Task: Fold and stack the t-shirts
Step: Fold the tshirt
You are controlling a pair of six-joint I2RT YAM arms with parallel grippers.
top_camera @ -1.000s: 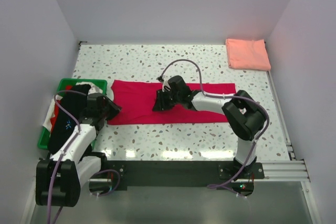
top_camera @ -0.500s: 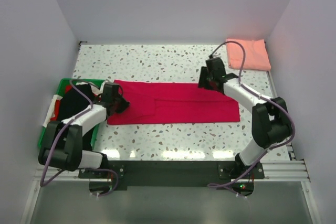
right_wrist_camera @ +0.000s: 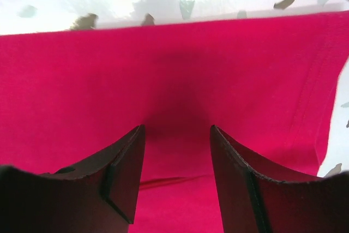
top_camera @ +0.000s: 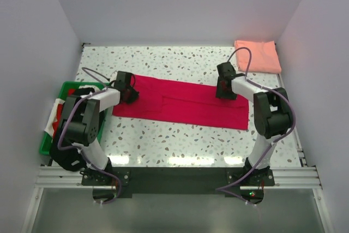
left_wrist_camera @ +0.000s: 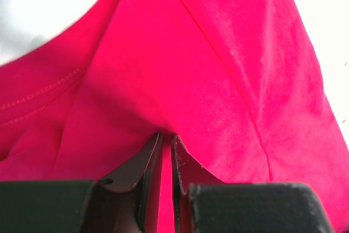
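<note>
Soft matte crimson t-shirt [top_camera: 185, 105], folded into a long strip, lies slanted mid surface [top_camera: 163, 61], which is white speckled terrazzo. Left end effector [left_wrist_camera: 163, 154] is pinched on a cloth ridge at its left end. Right end effector [right_wrist_camera: 177, 151] is spread apart over its right end. Salmon t-shirt [top_camera: 257, 56] is folded square in the far right corner. Green crate [top_camera: 70, 85] at left edge. Plain pale walls [top_camera: 174, 4].

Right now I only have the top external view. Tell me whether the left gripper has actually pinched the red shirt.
Observer: Yes. On the left wrist view the left gripper is nearly shut, with a ridge of the crimson t-shirt clamped in it.
Operator: Now report the right one.
Observer: On the right wrist view the right gripper is open, spread over flat cloth with no fold caught.
Operator: Say where on the shirt.
Observer: Close to its edge; bare speckled table shows just beyond.
</note>
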